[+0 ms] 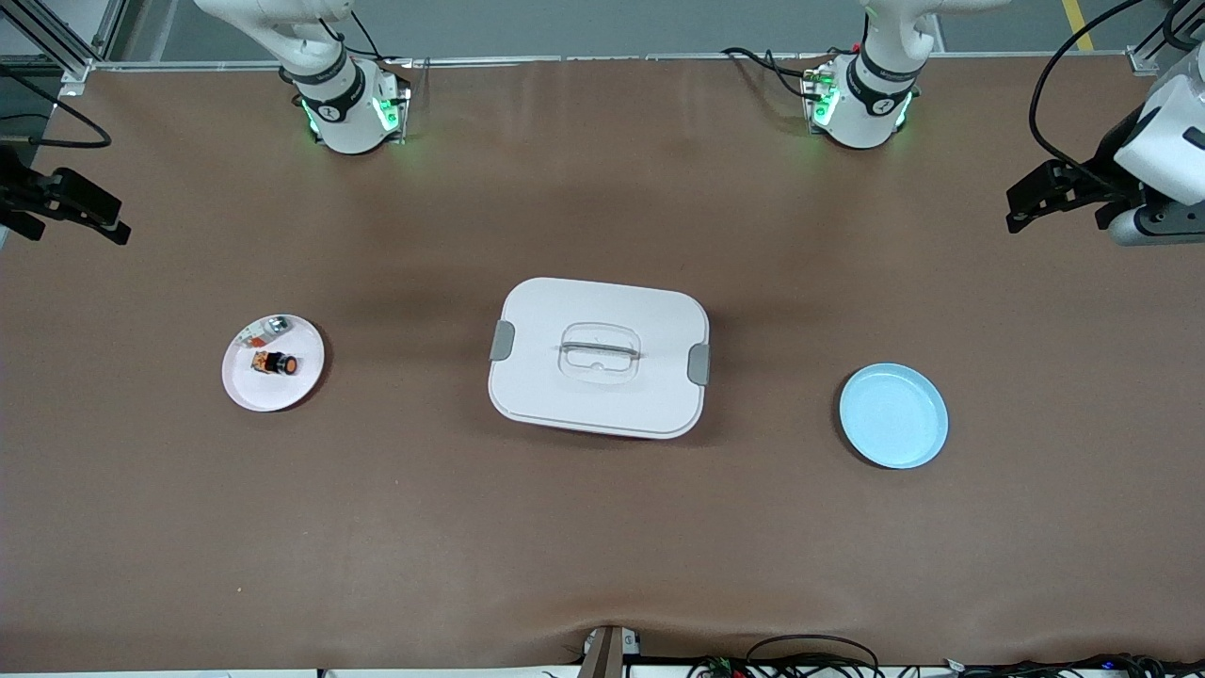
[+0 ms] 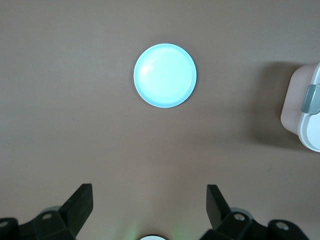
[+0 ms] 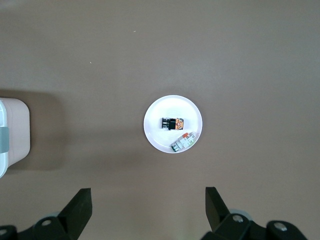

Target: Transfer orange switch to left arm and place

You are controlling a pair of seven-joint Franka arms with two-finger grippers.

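Centre frame, the front view alone shows the whole box (image 1: 599, 357). The wrist views show both grippers' jaws spread: the right gripper (image 3: 147, 210) empty above the orange switch (image 3: 172, 123) on its pink plate (image 3: 155, 132), the left gripper (image 2: 148, 206) empty above the blue plate (image 2: 165, 75).

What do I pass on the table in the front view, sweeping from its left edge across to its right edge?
right gripper → pink plate holding the orange switch → box → blue plate → left gripper. Both grippers are open and wait at the table's ends.
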